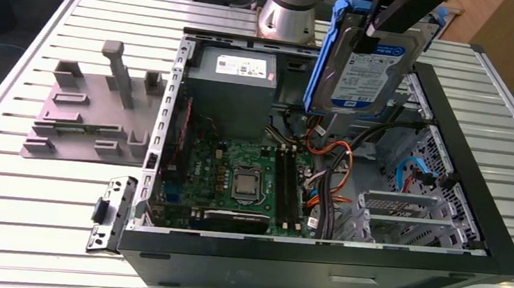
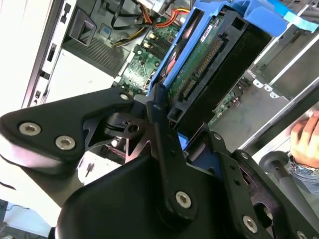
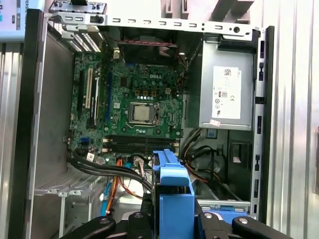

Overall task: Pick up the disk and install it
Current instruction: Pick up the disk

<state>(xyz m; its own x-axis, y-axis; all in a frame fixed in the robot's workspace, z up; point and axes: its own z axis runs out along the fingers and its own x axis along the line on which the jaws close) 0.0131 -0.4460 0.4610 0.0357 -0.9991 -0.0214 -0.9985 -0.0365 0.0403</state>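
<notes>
The disk (image 1: 369, 64) hangs upright above the back right part of the open computer case (image 1: 321, 260). It is silver with a white-and-blue label and a blue bracket round its edges. My gripper (image 1: 396, 18) is shut on its top end. In the second wrist view the disk (image 2: 209, 55) shows its green circuit side and connector, with the black fingers (image 2: 160, 122) clamped on the bracket. Looking down in the first wrist view, the blue bracket (image 3: 172, 191) sits between my gripper (image 3: 174, 221) links, over the cables inside the case.
Inside the case lie the motherboard (image 1: 235, 177), a grey power supply box (image 1: 235, 79) with a white sticker, orange and black cables (image 1: 334, 172) and a metal drive cage (image 1: 409, 213). A grey stand (image 1: 92, 112) with posts sits on the slatted table. A person's hand (image 2: 305, 133) rests beside the case.
</notes>
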